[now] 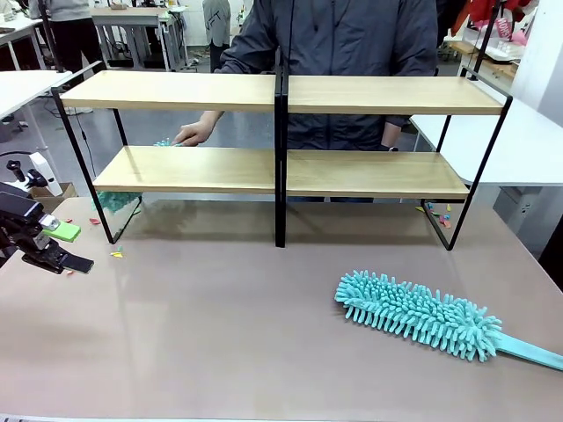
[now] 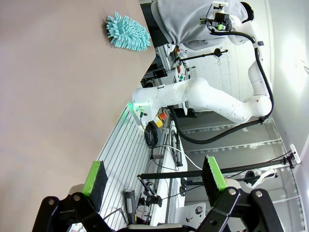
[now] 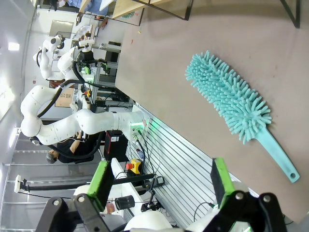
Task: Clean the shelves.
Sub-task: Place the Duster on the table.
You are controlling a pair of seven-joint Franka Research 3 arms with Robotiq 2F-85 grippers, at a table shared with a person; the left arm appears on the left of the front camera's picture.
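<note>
— What blocks your reach across the tabletop (image 1: 220,334)?
— The shelves (image 1: 281,167) span the far side; a teal duster (image 1: 418,312) lies front right.
— And between the boards?
— Open, save a person's hand (image 1: 195,134) at the rear left.

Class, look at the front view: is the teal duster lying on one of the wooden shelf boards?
No: the teal duster lies flat on the tabletop in front of the shelves, not on either board.
</note>
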